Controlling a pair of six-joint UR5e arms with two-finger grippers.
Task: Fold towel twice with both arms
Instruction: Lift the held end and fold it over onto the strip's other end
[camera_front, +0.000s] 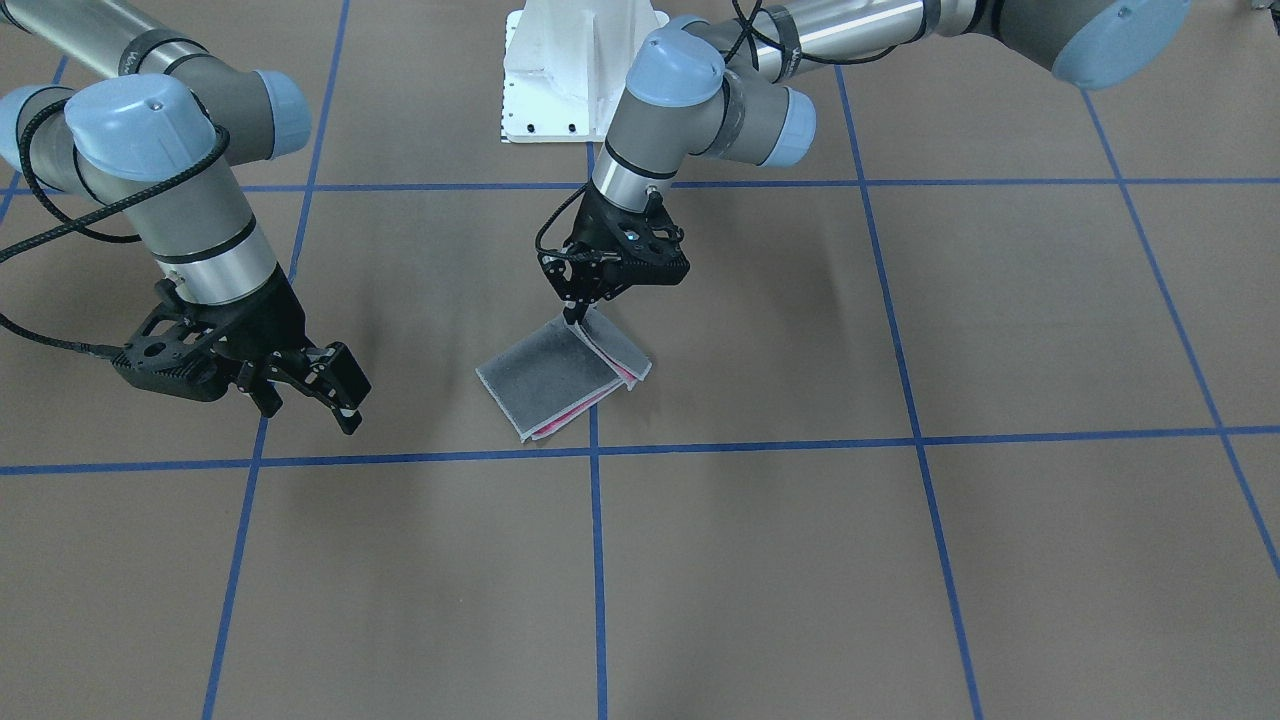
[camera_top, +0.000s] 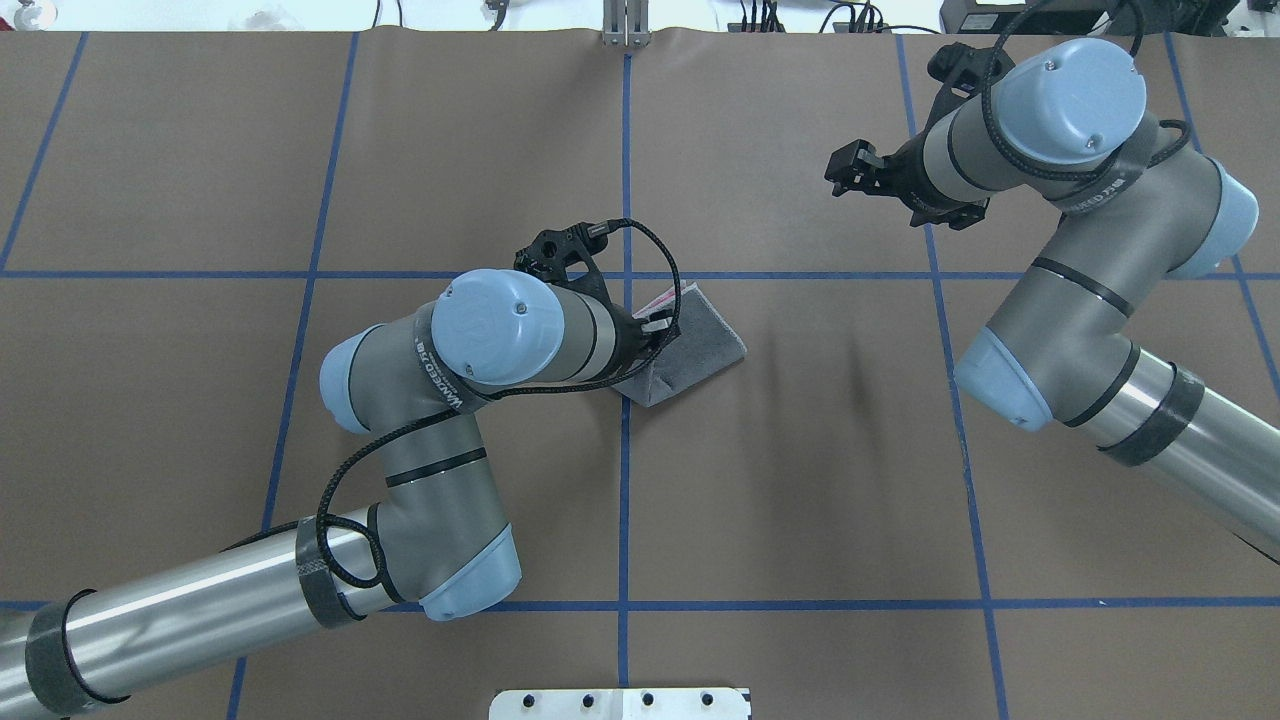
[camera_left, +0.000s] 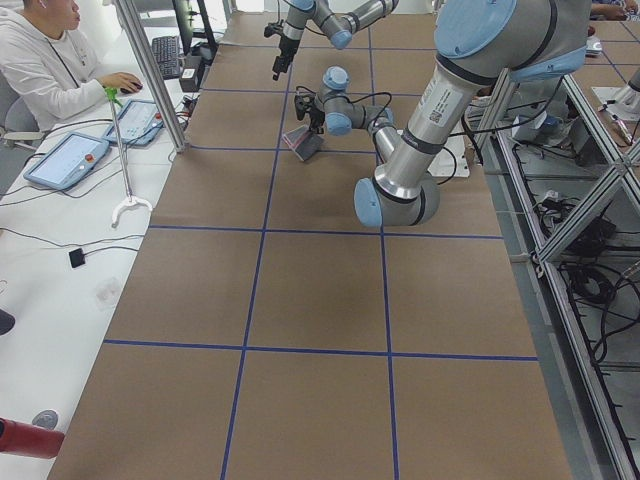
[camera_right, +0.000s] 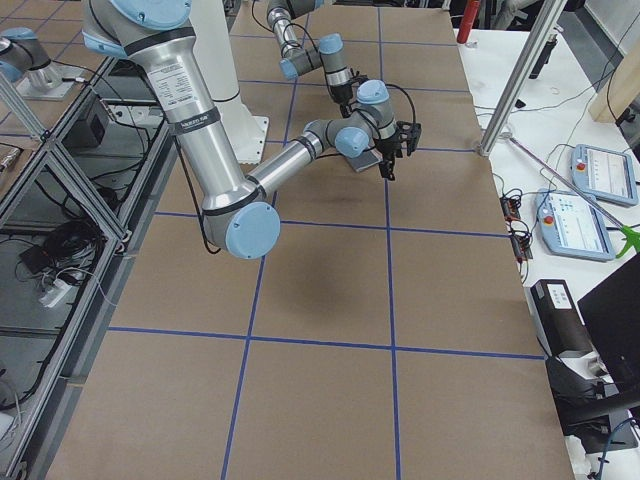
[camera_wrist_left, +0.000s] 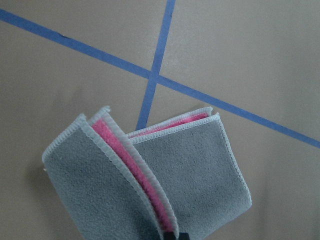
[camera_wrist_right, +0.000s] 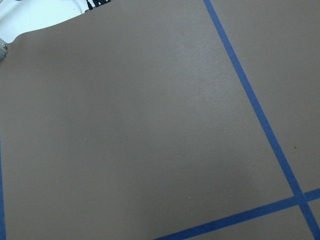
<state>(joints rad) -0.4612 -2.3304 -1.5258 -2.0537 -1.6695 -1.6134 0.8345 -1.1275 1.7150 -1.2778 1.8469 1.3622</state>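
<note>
The brown counter (camera_front: 900, 560), gridded with blue tape lines (camera_front: 597, 560), is carrying everything, and the white pedestal (camera_front: 570, 70) is sitting at its robot side.

The left arm (camera_top: 200, 590) is reaching in toward the middle of the counter, its wrist bending steeply down so that its hand is meeting the cloth from above. The right arm (camera_top: 1060, 320) is folding back on its own side, well apart from the work, probably to give the other arm room and keep its cable off the cloth.

The towel (camera_front: 560, 375) is lying near the centre of the counter, across one tape line and just short of a crossing. It is showing grey outside and pink between its layers, so it looks at least once folded. In the left wrist view it is sitting like a half-open book: one grey flap is rising off the flat part, with a pink strip showing in the crease.

The left hand (camera_front: 575, 315) is pinching that raised flap by its edge at the robot side, with its fingers closing tight on the cloth. This hold seems meant to carry the flap over and lay the second fold square, so I judge the task to be near its end.

The right hand (camera_front: 310, 400) is hanging above bare counter with its fingers spread apart, gripping nothing.
</note>
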